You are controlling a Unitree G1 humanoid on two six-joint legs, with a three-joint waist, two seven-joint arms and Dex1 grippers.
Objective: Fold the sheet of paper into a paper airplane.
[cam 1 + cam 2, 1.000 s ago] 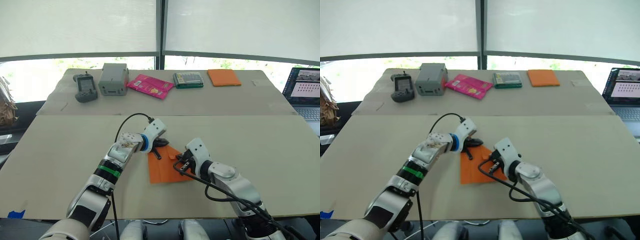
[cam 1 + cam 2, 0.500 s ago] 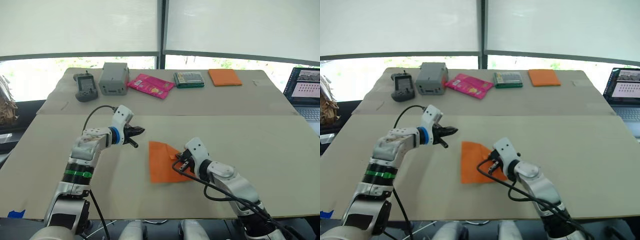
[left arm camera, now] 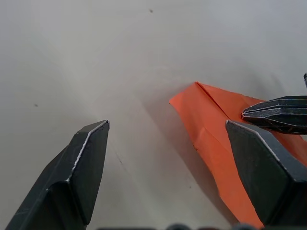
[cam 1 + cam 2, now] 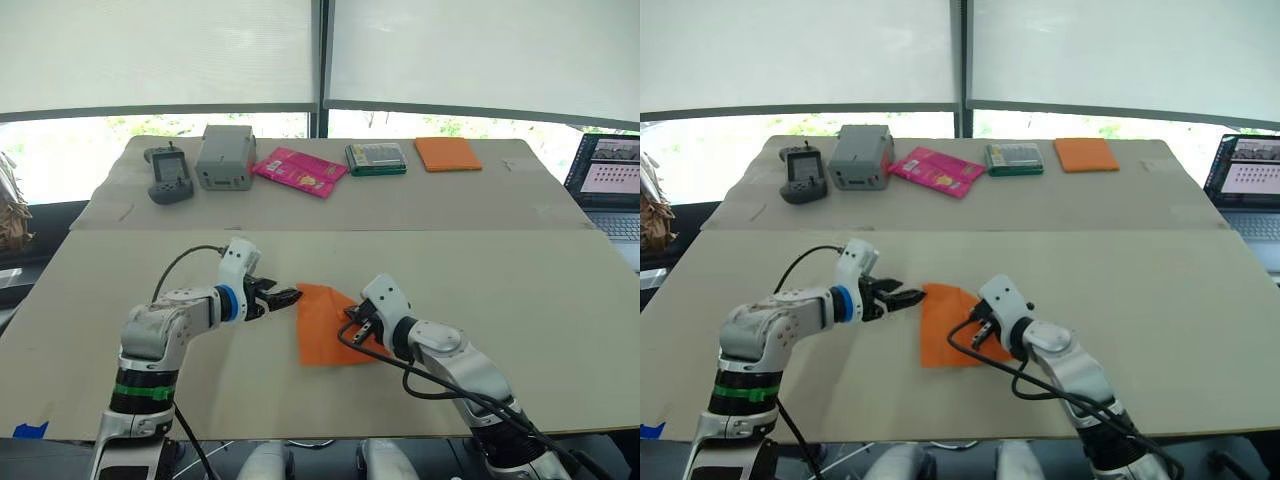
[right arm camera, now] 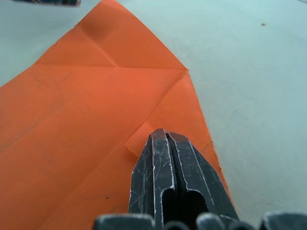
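**Risk: the sheet could slide or crumple at the left corner**

Your sheet of paper [image 4: 330, 326] lay partly folded on the near table [image 4: 520, 300]. Your right gripper [image 4: 354, 322], fingers pressed together, pinned its right flap. Your left gripper [image 4: 288, 296], jaws spread, hovered at the paper's left corner. A shallow bite there risked pushing the thin sheet and spoiling the crease.

No text, label or number is reading legibly anywhere. The open laptop [image 4: 607, 190] at the far right edge is showing rows of small marks on its screen, too tiny to make out. The pink crinkly packet [image 4: 299, 171] is carrying printing, likewise unreadable.
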